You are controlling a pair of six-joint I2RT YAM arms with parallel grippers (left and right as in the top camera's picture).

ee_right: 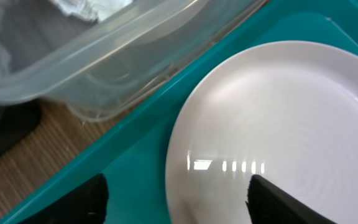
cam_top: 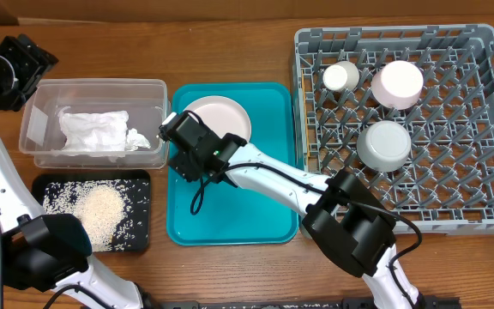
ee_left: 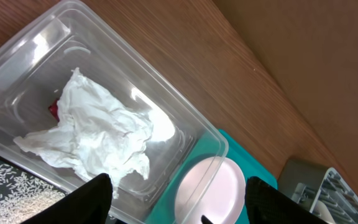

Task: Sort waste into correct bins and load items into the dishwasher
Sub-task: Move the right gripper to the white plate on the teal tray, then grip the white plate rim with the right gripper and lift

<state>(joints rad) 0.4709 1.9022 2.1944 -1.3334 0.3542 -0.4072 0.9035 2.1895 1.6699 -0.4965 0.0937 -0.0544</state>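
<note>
The plate (cam_top: pixel 225 116) lies on the middle tray (cam_top: pixel 256 206), between tub (cam_top: pixel 101 82) and dish rack (cam_top: pixel 453 172).

Bright, even light falls from above, with soft shadows on the desk (cam_top: pixel 230 275). Small glints line the plate (ee_right: pixel 278 112), and glare streaks the clear tub (ee_left: pixel 36 56). The right wrist view is soft and slightly blurred.
</note>
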